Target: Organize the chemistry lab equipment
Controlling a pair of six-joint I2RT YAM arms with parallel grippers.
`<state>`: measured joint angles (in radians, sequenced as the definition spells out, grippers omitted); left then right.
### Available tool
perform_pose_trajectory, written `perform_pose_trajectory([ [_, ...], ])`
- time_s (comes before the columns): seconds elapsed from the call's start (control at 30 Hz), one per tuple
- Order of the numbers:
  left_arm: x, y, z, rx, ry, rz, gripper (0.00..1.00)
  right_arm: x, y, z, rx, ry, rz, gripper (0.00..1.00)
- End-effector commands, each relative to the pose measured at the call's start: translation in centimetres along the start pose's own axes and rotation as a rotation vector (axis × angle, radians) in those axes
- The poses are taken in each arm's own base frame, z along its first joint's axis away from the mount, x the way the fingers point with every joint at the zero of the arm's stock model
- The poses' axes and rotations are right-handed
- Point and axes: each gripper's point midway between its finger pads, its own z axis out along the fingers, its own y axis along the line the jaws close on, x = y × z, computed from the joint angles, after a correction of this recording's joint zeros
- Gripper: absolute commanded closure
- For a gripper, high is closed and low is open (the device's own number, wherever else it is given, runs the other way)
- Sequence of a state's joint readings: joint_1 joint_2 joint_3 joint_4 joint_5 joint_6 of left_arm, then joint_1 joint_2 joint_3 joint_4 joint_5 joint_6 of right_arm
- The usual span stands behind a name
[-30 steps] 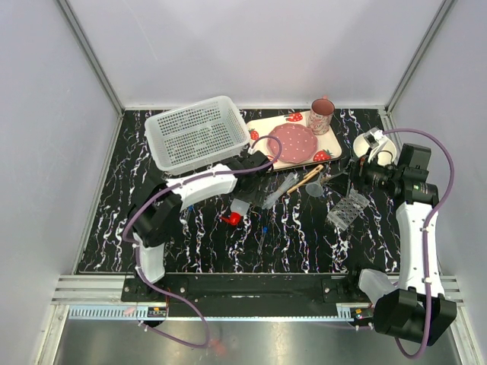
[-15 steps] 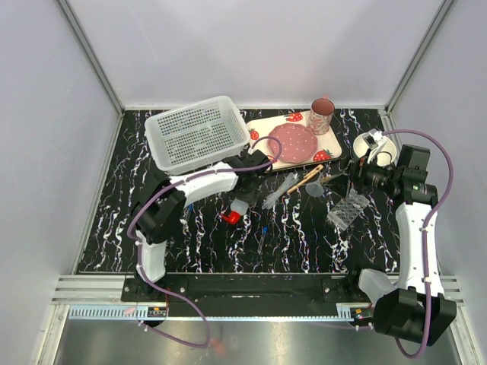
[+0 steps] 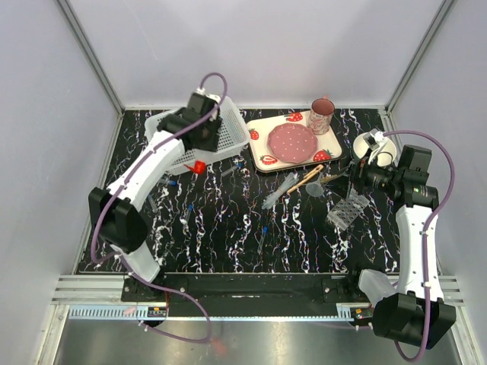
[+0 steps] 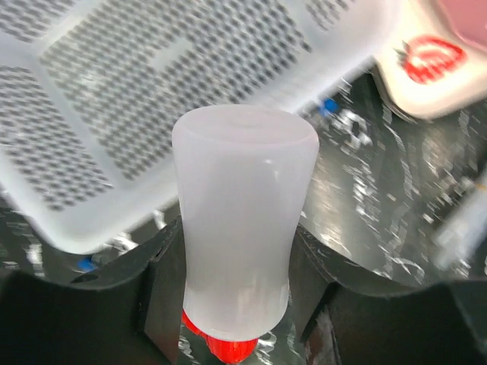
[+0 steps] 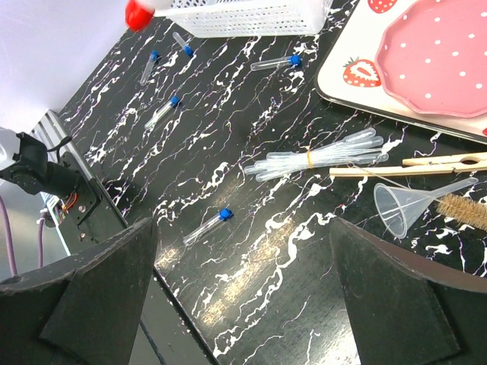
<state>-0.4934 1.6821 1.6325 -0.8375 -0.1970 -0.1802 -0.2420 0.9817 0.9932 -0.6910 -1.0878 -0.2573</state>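
Left jaws half-wide around white squeeze bottle (image 4: 243,228); right jaws fully spread, holding nothing

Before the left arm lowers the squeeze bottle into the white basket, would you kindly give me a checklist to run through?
1. Grip: the left gripper has its jaws pressed on both sides of the squeeze bottle. Ok.
2. Bottle off the table: it is lifted, with the red cap pointing down. Ok.
3. Position over the basket: in the top view the cap hangs by the near rim, not clearly above the inside. Cannot tell.
4. Room in the basket: bare mesh floor shows in the left wrist view. Ok.
5. Right gripper: jaws open, holding nothing, away on the far side of the table. Ok.
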Motion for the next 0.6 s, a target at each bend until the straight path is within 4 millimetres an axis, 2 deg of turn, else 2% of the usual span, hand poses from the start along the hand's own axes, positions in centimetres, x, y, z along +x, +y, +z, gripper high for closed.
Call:
perform_pose_trajectory([
  [0.0,-3.4,7.1,1.3,-0.169,-0.006,0.045,0.58,-1.2,0.9,-0.1,-0.035,-0.036,-0.067,0.0],
  [0.03,-5.2,7.9,1.1,-0.176,-0.038,0.017,0.58,-1.3,0.9,-0.1,-0.038,-0.036,-0.067,0.0],
  [0.07,-5.2,9.7,2.7,-0.195,-0.013,-0.032,0.58,-1.4,1.0,-0.1,-0.04,-0.036,-0.065,0.0],
  [0.1,-5.7,10.4,3.2,-0.21,-0.019,-0.06,0.58,-1.5,1.1,-0.1,-0.044,-0.039,-0.068,0.0],
  [0.13,-7.5,11.1,3.0,-0.224,-0.065,-0.088,0.58,-1.5,1.1,-0.1,-0.046,-0.039,-0.065,0.0],
  [0.17,-7.5,11.8,4.4,-0.238,-0.048,-0.097,0.57,-1.7,1.1,-0.2,-0.046,-0.04,-0.064,0.0],
  [0.2,-8.1,12.2,4.7,-0.257,-0.055,-0.101,0.52,-1.7,1.1,-0.1,-0.05,-0.039,-0.063,0.0],
  [0.23,-9.6,12.5,4.2,-0.265,-0.089,-0.111,0.43,-1.8,1.2,-0.1,-0.052,-0.04,-0.065,0.0],
  [0.27,-9.5,12.7,5.3,-0.276,-0.071,-0.111,0.37,-1.9,1.2,-0.1,-0.058,-0.04,-0.064,0.0],
  [0.3,-10.3,13.0,4.6,-0.287,-0.089,-0.12,0.31,-1.9,1.2,-0.1,-0.061,-0.04,-0.069,0.0],
  [0.33,-10.4,12.9,4.6,-0.287,-0.089,-0.124,0.2,-1.8,1.2,-0.1,-0.064,-0.035,-0.067,0.0],
  [0.4,-10.6,12.9,3.9,-0.286,-0.104,-0.143,0.14,-1.6,1.1,0.1,-0.071,-0.024,-0.094,0.0],
  [0.43,-11.1,12.9,2.2,-0.28,-0.136,-0.153,0.09,-1.3,1.5,0.3,-0.085,-0.003,-0.1,0.0],
  [0.47,-11.2,12.8,1.5,-0.269,-0.151,-0.156,0.06,-1.0,1.1,0.7,-0.08,0.018,-0.138,0.0],
  [0.5,-10.7,12.7,1.4,-0.262,-0.149,-0.161,0.04,-0.8,1.1,0.9,-0.085,0.037,-0.157,0.0],
  [0.53,-11.3,12.6,-1.0,-0.251,-0.199,-0.169,0.02,-0.5,1.7,1.2,-0.1,0.068,-0.169,0.0],
  [0.57,-11.3,12.3,-2.0,-0.23,-0.219,-0.171,0.01,-0.1,0.9,1.7,-0.087,0.106,-0.213,0.0],
])
